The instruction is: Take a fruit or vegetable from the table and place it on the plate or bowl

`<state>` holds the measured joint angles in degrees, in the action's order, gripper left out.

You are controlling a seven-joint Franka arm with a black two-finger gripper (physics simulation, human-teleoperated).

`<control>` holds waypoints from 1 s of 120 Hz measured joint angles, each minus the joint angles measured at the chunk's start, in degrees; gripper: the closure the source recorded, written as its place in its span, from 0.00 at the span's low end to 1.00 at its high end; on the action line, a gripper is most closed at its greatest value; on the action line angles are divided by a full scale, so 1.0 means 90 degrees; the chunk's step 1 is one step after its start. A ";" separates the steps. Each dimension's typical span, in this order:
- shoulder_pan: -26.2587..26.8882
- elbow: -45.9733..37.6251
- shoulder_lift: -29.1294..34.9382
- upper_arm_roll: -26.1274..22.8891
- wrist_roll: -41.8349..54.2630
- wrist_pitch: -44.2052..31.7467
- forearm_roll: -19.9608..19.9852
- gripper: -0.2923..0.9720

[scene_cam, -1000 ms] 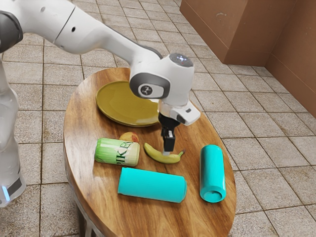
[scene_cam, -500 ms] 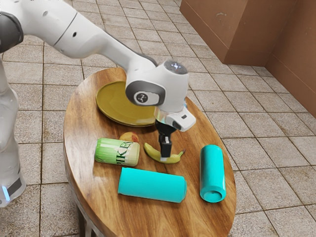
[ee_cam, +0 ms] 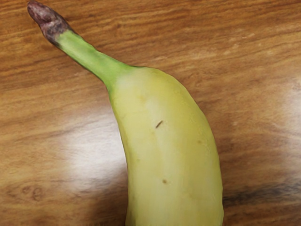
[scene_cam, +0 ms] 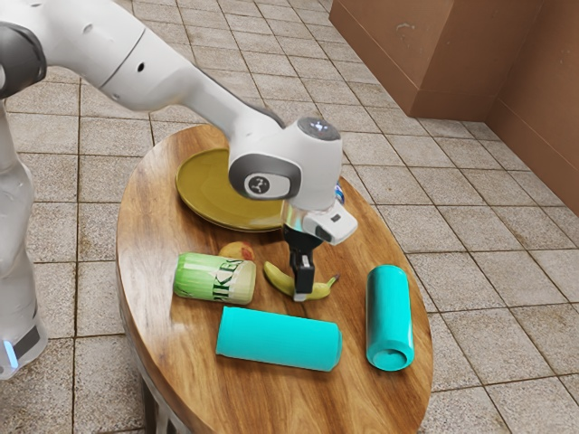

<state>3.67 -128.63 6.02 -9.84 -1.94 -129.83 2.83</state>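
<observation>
Two teal cylinders (scene_cam: 279, 338) (scene_cam: 390, 316) — one banana (scene_cam: 279, 277), one can (scene_cam: 214, 278), one plate (scene_cam: 213, 185), one round fruit (scene_cam: 237, 250)

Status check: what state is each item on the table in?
Gripper: down at banana.
Banana: lying on table, not lifted.
Plate: flat, visible part bare.
Green can: on its side.
Teal cylinder beside can: on its side.
Other teal cylinder: on its side.
Round fruit: resting behind can.

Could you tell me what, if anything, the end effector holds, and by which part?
Cannot tell: the end effector is down at the middle of the banana lying on the table.
</observation>
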 joint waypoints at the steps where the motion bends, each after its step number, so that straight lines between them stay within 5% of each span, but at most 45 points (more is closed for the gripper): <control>1: 0.0000 -0.0001 -0.0001 0.0000 0.0000 -0.0001 0.0002 0.23; 26: 0.0004 -0.0016 -0.0069 0.0000 -0.0002 -0.0025 0.0056 0.26; 47: 0.0006 -0.0012 -0.0071 0.0000 -0.0019 -0.0031 0.0082 0.52; 60: 0.0004 -0.0009 -0.0072 0.0000 -0.0051 -0.0036 0.0063 0.60; 120: 0.0008 0.0186 0.0169 0.0015 -0.0140 0.0175 0.0018 0.66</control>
<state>3.74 -126.96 7.54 -9.71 -3.20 -128.26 2.99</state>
